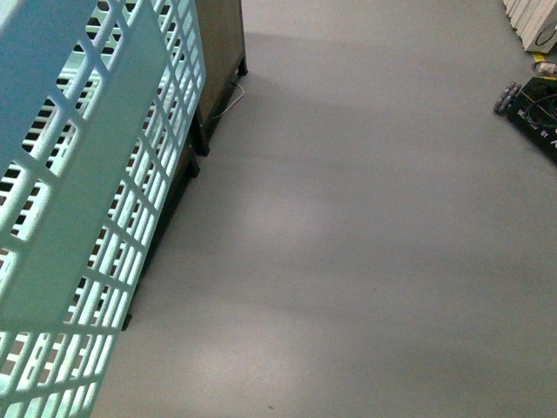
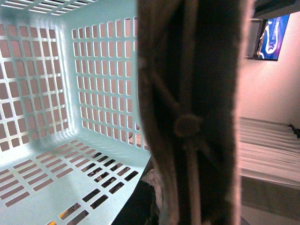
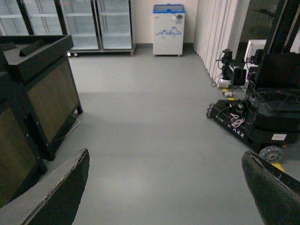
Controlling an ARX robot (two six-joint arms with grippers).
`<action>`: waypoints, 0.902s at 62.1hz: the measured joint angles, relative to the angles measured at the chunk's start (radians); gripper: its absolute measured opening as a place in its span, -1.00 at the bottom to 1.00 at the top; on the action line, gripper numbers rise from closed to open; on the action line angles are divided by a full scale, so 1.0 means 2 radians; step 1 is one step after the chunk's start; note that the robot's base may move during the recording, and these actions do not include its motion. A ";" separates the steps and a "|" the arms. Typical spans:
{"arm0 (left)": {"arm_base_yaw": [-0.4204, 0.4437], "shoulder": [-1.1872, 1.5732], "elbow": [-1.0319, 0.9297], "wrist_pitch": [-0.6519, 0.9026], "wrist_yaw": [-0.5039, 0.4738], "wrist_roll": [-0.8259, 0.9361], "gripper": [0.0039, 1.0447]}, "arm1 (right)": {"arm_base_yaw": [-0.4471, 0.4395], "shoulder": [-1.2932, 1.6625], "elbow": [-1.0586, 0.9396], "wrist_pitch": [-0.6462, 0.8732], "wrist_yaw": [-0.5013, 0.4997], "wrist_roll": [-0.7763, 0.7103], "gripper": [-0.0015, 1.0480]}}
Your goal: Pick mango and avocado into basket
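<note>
- Turquoise lattice fills the left of the front view: the basket [image 1: 113, 174] sits right against the robot's body camera, on the robot's left side, its slotted wall tilted.
- From the left wrist, a dark brown-purple handle [image 2: 197, 117] crosses the lens, too close and blurred to read well. Behind it are the basket's inner walls and slotted bottom. No fruit shows on the part in view.
- Left gripper: its fingers cannot be picked out from the handle, so I cannot tell whether it is parted or clamped.
- Right gripper [image 3: 165, 157]: its fingers [image 3: 61, 192] stand wide apart with only grey floor [image 3: 154, 140] between them, holding nothing.
- Neither mango nor avocado appears in any view, so their direction from either pincer and their long axes cannot be told.
- My judgement: picking has not begun. The right arm is the free one, so it is the likelier to fetch the fruit, then carry it across to the robot's left, where the basket is.
- Farther off, dark cabinets [image 3: 42, 70] line the robot's left, and another robot base [image 3: 262, 122] stands to the right.
- Farthest are glass-door fridges [image 3: 93, 23] and a white chest freezer [image 3: 168, 28] against the back wall.
</note>
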State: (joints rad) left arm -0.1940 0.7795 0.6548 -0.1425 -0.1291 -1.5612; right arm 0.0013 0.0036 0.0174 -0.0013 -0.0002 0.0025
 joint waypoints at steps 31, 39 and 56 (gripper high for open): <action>0.000 0.000 0.001 0.000 0.000 0.000 -0.92 | 0.000 0.000 0.000 0.000 0.000 0.000 0.83; 0.000 0.000 0.001 0.000 0.000 0.000 -0.92 | 0.000 0.000 0.000 0.000 0.000 0.000 0.83; -0.002 0.000 0.001 0.000 0.008 -0.005 -0.92 | 0.000 0.000 0.000 0.000 0.002 0.000 0.83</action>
State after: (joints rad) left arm -0.1982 0.7788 0.6563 -0.1425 -0.1123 -1.5719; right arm 0.0013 0.0036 0.0174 -0.0013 0.0032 0.0029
